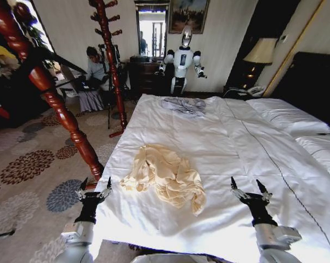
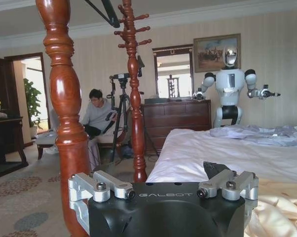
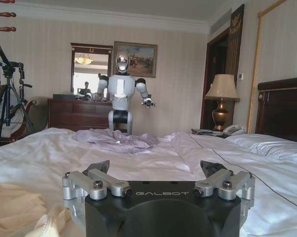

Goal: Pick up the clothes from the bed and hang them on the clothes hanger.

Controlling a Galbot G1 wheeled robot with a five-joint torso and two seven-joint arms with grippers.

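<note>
The clothes, a pale cream shirt [image 1: 166,176], lie crumpled on the white bed [image 1: 225,137] near its front edge. My left gripper [image 1: 95,187] stands open at the bed's left edge, a little left of the shirt [image 2: 281,210]. My right gripper [image 1: 250,188] is open over the sheet to the shirt's right, with nothing between its fingers. In the right wrist view the shirt [image 3: 20,207] lies beside that gripper [image 3: 155,170]. A thin black arm of the clothes hanger [image 1: 66,63] crosses the near red-brown post, and shows again as the hanger [image 2: 109,12] above my left gripper [image 2: 161,180].
A tall red-brown coat stand [image 1: 63,109] leans close on my left, and a second stand [image 1: 113,60] rises farther back. A grey garment [image 1: 184,106] lies at the bed's far end. Pillows [image 1: 288,118] are at the right. Another robot [image 1: 182,60] stands by the dresser [image 1: 146,74].
</note>
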